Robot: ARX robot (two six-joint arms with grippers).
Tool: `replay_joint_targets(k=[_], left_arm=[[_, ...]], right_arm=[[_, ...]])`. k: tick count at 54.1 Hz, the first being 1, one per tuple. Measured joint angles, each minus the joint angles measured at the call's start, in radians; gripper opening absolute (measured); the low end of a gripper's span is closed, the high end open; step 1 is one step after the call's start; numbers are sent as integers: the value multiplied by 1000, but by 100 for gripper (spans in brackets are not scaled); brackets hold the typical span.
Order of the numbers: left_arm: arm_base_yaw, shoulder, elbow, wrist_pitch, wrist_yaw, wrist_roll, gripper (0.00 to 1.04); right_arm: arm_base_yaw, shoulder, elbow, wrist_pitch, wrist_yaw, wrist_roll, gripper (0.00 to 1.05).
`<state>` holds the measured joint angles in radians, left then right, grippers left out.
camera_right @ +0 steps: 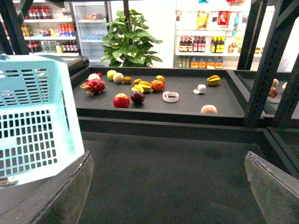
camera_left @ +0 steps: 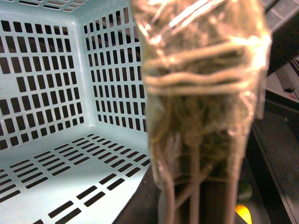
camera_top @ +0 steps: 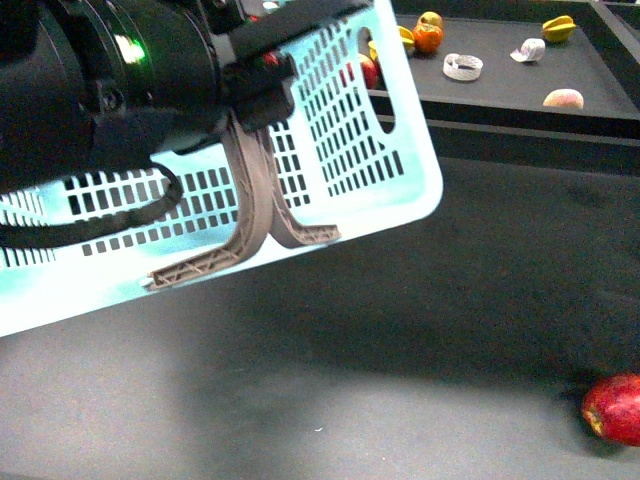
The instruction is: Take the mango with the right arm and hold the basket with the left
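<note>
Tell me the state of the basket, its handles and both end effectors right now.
basket: lifted off the table, tilted, no contents visible
basket handles: pulled up
left end effector: shut on the basket handles
right end effector: open, empty

Basket (camera_top: 400, 150): light turquoise, walls patterned with rows of dark slots. Handles (camera_top: 262, 215): grey-brown, latticed. Left arm (camera_top: 80, 90): black, small green light (camera_top: 130, 50). Table (camera_top: 400, 380): plain dark grey. Apple (camera_top: 615, 408): red, faint yellowish flecks. Round fruit (camera_top: 428, 37): orange. Ribbed fruit (camera_top: 558, 28): yellow. Ring (camera_top: 463, 67): white. Peach-like fruit (camera_top: 563, 98): pale cream-pink.
</note>
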<state>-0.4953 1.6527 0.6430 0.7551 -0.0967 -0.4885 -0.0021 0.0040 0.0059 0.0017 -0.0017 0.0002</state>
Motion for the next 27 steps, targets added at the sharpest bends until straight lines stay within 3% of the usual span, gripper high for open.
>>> replay_joint_targets(k=[11,27], left_arm=[[-75,31,-54,130,59,27,5],[-139,89,-55,146,72,104,5]], right_arm=[[0,0,0,0,0,0,96],[0,0,0,0,0,0,96]])
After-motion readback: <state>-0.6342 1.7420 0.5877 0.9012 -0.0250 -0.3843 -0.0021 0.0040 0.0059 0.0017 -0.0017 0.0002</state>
